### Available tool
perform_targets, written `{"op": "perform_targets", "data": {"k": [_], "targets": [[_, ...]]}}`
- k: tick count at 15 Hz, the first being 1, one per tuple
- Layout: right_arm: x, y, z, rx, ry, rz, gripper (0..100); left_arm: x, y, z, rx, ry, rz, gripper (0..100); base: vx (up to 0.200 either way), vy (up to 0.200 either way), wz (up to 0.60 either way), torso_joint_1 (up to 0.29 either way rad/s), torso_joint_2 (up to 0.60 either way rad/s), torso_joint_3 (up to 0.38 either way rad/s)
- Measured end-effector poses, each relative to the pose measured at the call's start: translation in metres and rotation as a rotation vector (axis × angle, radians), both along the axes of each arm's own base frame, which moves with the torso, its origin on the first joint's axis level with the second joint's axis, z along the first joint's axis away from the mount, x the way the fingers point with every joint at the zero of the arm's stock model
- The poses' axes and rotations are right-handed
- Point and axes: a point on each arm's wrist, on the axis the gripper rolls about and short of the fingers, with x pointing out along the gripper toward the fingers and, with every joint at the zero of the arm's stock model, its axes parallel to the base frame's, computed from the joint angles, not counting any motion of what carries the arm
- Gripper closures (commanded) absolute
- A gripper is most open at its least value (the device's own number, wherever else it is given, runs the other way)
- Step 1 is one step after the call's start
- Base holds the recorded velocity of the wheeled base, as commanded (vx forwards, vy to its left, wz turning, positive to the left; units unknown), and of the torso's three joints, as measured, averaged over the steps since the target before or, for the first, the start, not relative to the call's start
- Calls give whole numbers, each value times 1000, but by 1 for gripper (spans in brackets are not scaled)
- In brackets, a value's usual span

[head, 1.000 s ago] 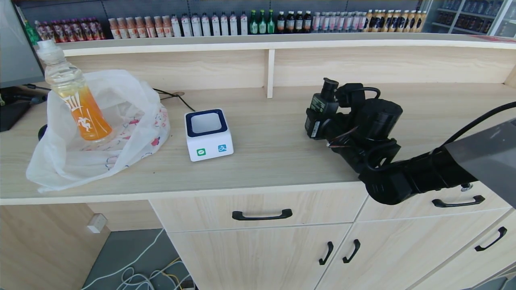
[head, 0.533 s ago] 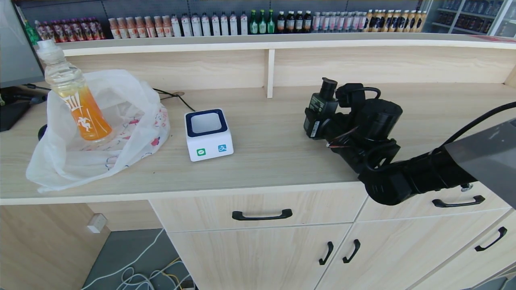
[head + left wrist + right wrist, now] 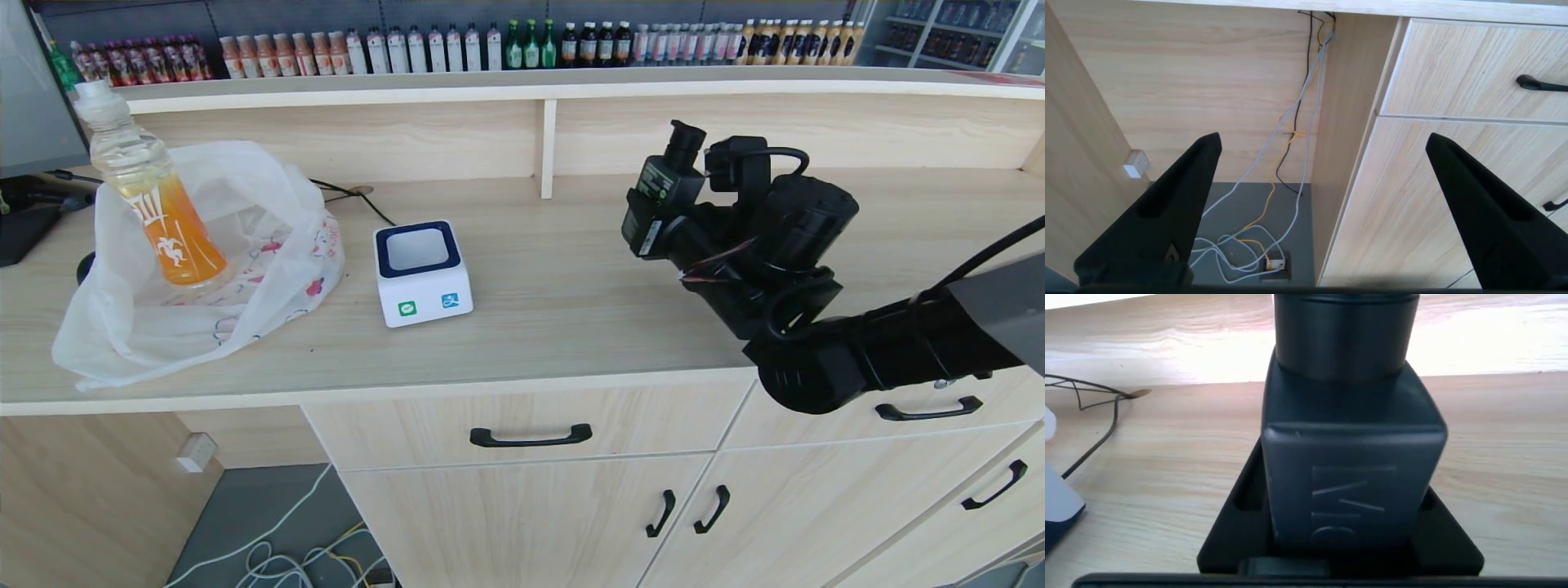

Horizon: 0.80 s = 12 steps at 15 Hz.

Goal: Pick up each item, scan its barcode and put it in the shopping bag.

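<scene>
Above the counter [image 3: 555, 269], to the right of the shopping bag [image 3: 245, 269] and scanner [image 3: 422, 273], the right gripper [image 3: 682, 237] was clamped on a small dark bottle [image 3: 653, 200], judged rigid, light and slick-sided, best held across its flat body; the left gripper [image 3: 1323, 147] hung with its jaws apart.

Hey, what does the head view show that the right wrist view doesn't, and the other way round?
Head view adds: the orange drink bottle standing in the shopping bag, and the drawers below. Right wrist view adds: raised lettering on the dark bottle. Both: the dark bottle in the right gripper, the scanner, a cable, the counter.
</scene>
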Motion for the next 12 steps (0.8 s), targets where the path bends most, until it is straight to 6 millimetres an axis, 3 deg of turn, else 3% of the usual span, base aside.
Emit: {"op": "perform_targets", "data": {"k": [6,9,12], "targets": [[-49,-11,20,7,-3,26,100,0,0,0,0,0,0,0,0,0,0,0,0,0],[-88,-28,24,6,5,36,100,0,0,0,0,0,0,0,0,0,0,0,0,0],[-135,-52,14,34,67,54,100,0,0,0,0,0,0,0,0,0,0,0,0,0]]}}
